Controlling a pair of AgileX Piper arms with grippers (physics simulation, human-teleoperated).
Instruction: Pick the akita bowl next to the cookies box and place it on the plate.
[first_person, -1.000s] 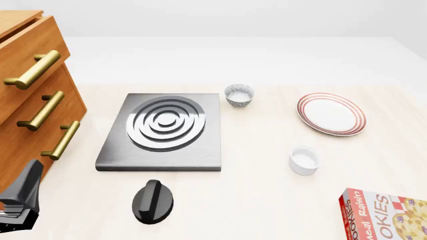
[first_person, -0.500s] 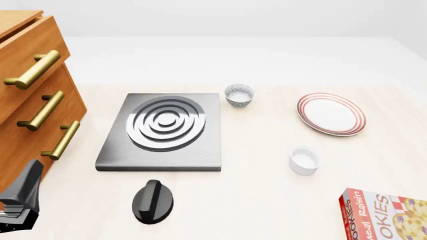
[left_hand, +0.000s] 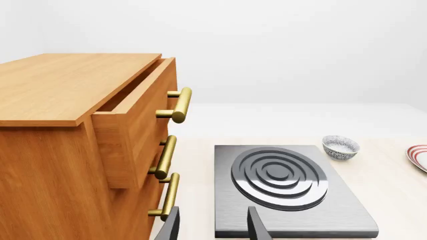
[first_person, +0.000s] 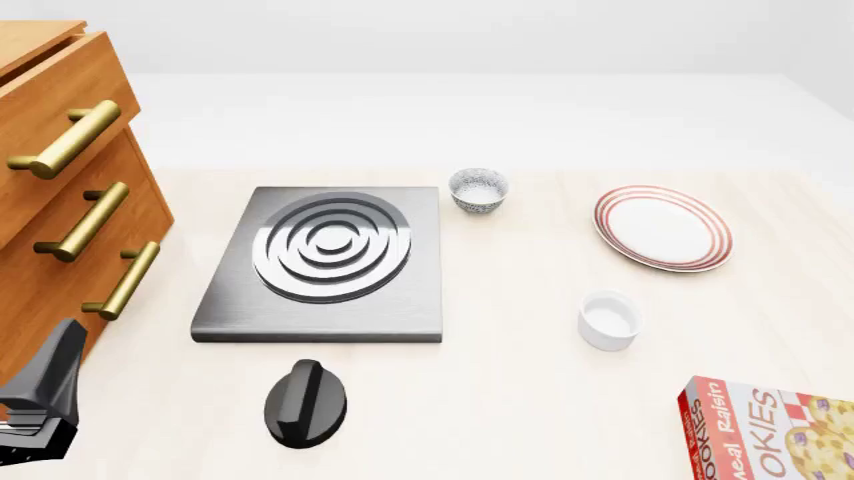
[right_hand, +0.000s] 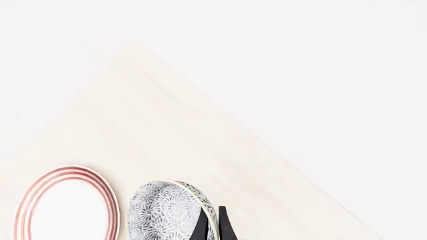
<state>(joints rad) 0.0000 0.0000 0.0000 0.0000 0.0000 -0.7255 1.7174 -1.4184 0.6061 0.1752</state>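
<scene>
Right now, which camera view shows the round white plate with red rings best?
The front view shows the round white plate with red rings best: the whole plate lies unobstructed on the table. The right wrist view cuts off its lower part at the picture's edge. The left wrist view catches only a sliver of its rim.

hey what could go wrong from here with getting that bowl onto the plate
The right gripper appears to pinch only the rim of the akita bowl, which hangs tilted, so it might slip or swing loose. From the right wrist view the plate sits to the side of the bowl, not under it; releasing now would likely miss. A second patterned bowl stands by the stove plate, a possible mix-up.
</scene>
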